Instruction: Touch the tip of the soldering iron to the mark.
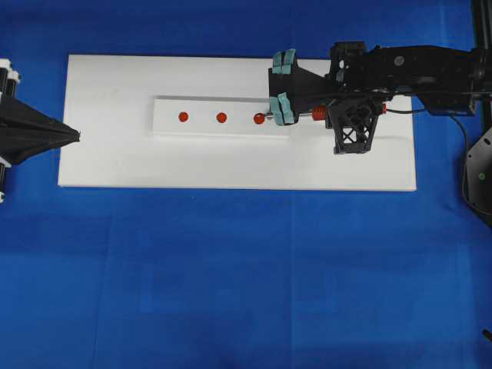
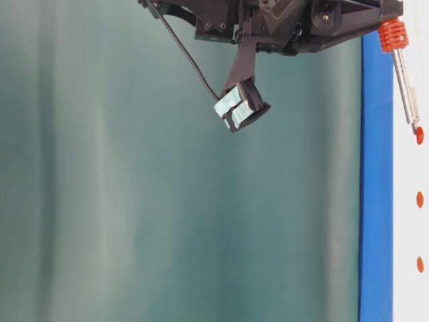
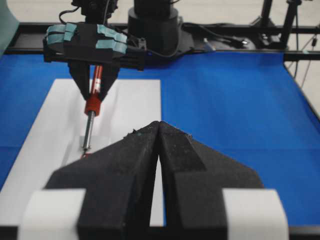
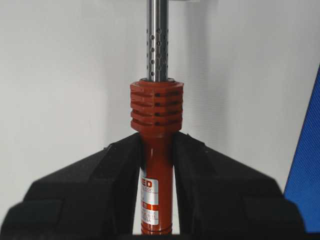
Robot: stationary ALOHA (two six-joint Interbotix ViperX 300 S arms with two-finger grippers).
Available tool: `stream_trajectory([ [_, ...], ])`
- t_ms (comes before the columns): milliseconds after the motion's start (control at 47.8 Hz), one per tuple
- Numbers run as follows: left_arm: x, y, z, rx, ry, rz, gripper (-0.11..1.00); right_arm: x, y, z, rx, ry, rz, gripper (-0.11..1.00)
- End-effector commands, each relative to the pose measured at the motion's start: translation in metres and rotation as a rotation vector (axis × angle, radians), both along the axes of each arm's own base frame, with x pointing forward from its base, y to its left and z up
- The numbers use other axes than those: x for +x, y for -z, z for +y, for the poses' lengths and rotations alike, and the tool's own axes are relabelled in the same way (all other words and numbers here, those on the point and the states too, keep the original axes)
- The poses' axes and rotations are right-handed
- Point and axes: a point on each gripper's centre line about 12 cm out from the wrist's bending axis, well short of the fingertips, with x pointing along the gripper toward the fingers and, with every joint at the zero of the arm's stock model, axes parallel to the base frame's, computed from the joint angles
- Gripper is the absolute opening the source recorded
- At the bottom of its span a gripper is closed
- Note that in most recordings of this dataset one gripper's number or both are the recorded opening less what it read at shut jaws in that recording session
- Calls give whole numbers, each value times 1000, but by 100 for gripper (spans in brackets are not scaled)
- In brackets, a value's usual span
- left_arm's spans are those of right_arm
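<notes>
The soldering iron [image 4: 156, 110] has an orange-red ribbed handle and a silver shaft. My right gripper [image 4: 156, 145] is shut on the handle just behind the ribs. From above, the soldering iron [image 1: 317, 115] points left, and its tip lies at the right edge of the rightmost red mark [image 1: 259, 118]. At table level the soldering iron [image 2: 405, 74] slopes down, with its tip meeting that mark [image 2: 419, 135]. My left gripper [image 3: 159, 125] is shut and empty, and the soldering iron [image 3: 88, 132] stands well beyond it. From above, the left gripper [image 1: 77, 136] rests at the board's left edge.
Two more red marks [image 1: 221, 118] [image 1: 183, 117] lie left of the tip on a raised white strip [image 1: 207, 106]. The strip sits on a white board [image 1: 231, 165] over a blue cloth [image 1: 246, 277]. The iron's black cord [image 1: 461, 131] trails right.
</notes>
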Motion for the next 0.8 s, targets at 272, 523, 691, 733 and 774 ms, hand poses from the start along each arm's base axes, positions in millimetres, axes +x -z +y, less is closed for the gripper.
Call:
stream_trajectory([
  [272,1,-4,0,3,-3,-17,0,2,-7,-1,-4,2,-22,6],
  [523,1,-6,0,1,-3,-22,0,1,-27,-1,-14,7,-44,6],
  [691,1,-5,0,1,-3,-20,0,0,-54,-2,-31,7,-100,6],
  [733,1,-5,0,1,-3,-20,0,-1,-62,-2,-37,8,-107,6],
  [774,1,-6,0,1,-3,-22,0,-3,-69,-2,-44,9,-113,6],
])
